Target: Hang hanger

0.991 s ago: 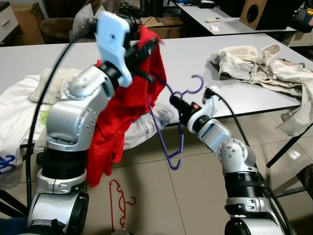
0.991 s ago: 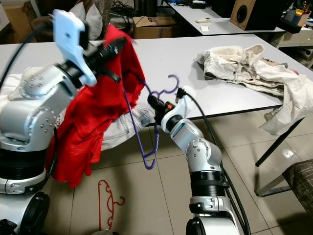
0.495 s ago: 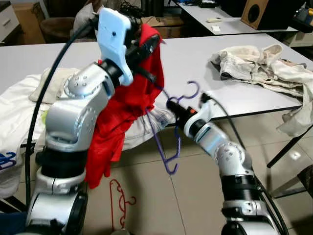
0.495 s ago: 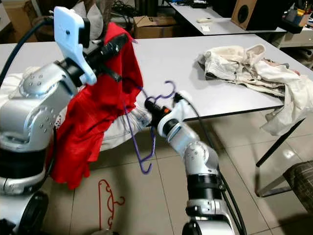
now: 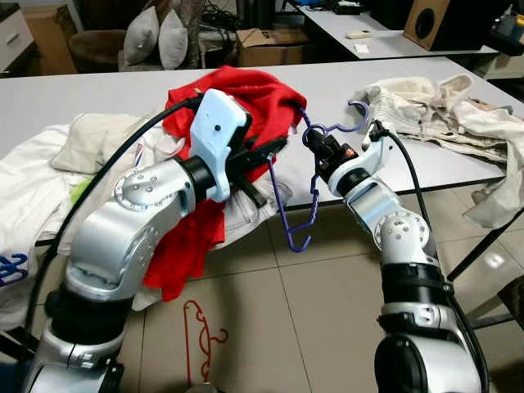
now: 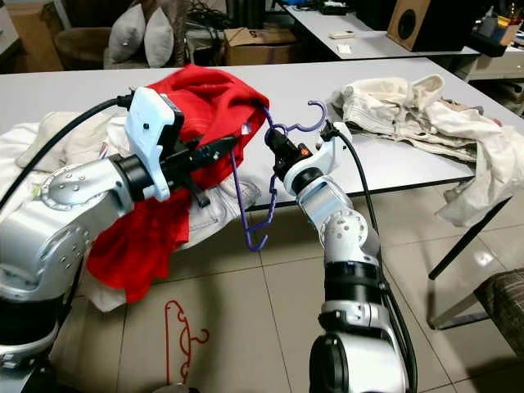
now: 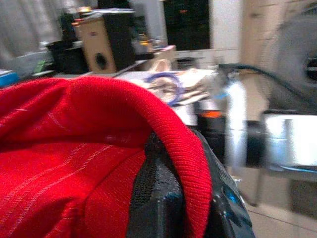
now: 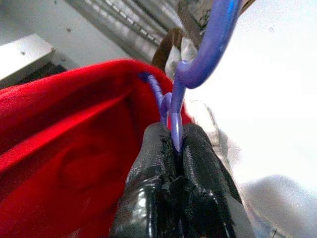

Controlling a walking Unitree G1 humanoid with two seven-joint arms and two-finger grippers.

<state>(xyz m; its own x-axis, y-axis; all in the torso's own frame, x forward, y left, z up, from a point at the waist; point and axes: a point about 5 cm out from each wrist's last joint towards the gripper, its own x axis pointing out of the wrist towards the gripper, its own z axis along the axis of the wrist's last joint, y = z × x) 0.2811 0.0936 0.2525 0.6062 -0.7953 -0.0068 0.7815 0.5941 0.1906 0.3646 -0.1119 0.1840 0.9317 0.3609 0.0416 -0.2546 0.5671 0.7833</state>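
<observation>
On the tiled floor (image 5: 327,311) nearest the robot lies a thin red wire hanger (image 5: 199,340), flat and apart from everything else. Above it, the left gripper (image 5: 274,147) reaches forward at the counter's front edge with a red knitted garment (image 5: 246,102) gripped between its black fingers (image 7: 163,198). The garment's lower part hangs below the counter edge, while its upper part is bunched on the grey counter (image 5: 98,94).

Just beside it, the right gripper (image 5: 315,146) has its fingers pressed together on the neck of a purple wire hanger (image 5: 288,201), right under the hook. The hook (image 5: 354,115) curls upward above the counter surface, and the hanger's frame hangs down past the counter edge, tilted, with its lowest corner over the floor. One purple shoulder wire runs into the red garment's folds.

Under the red garment, white and pale clothes (image 5: 49,176) spread across the counter's left part and spill over its edge. Farther right lies a crumpled cream jacket (image 5: 442,110), one sleeve drooping off the corner.

Beyond the counter stand two grey cushions (image 5: 157,37), a cardboard box (image 5: 266,41), and a second counter with a wooden speaker (image 5: 434,20).
</observation>
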